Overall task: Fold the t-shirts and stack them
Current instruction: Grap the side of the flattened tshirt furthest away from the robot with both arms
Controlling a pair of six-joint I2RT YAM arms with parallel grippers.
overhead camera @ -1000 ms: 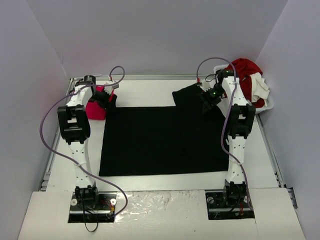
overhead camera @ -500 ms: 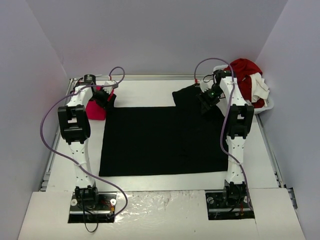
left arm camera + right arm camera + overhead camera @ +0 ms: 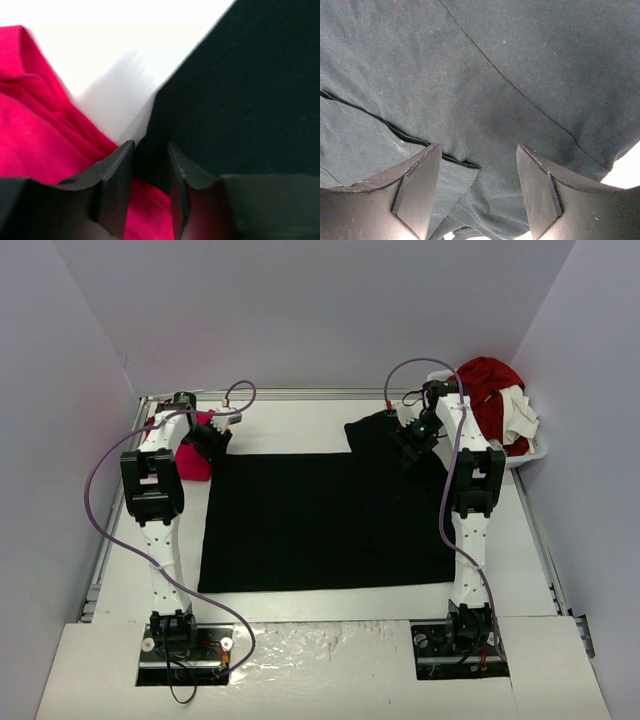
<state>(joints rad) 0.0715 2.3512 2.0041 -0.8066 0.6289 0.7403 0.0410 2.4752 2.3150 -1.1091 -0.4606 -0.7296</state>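
cloth lies under both grippers. the left gripper [image 3: 150, 175] is down at the far left corner of the black t-shirt [image 3: 330, 525]. its jaws are drawn close together with only a narrow slot between them. the corner's edge runs into that slot, but i cannot tell whether the pads are pinching it or merely flanking it. the pink-red t-shirt [image 3: 35, 150] is bunched just to the left of this gripper, passes under its left finger and meets the black corner near the fingertips. ahead of the gripper a wedge of bare white table [image 3: 115, 60] parts the two shirts.

the right gripper [image 3: 477, 185] is open, its fingers set wide apart over rumpled black fabric at the shirt's far right corner, with nothing held. between its fingers a hem [image 3: 395, 129] crosses the cloth with a folded flap below it. a thin seam [image 3: 520, 95] runs diagonally away ahead.

from above, the rest of the black t-shirt spreads flat behind both grippers, toward the arm bases, in a broad rectangle. beyond the right gripper and to its right sits a white basket [image 3: 535, 452] heaped with dark red and white cloth, apart from the black shirt.
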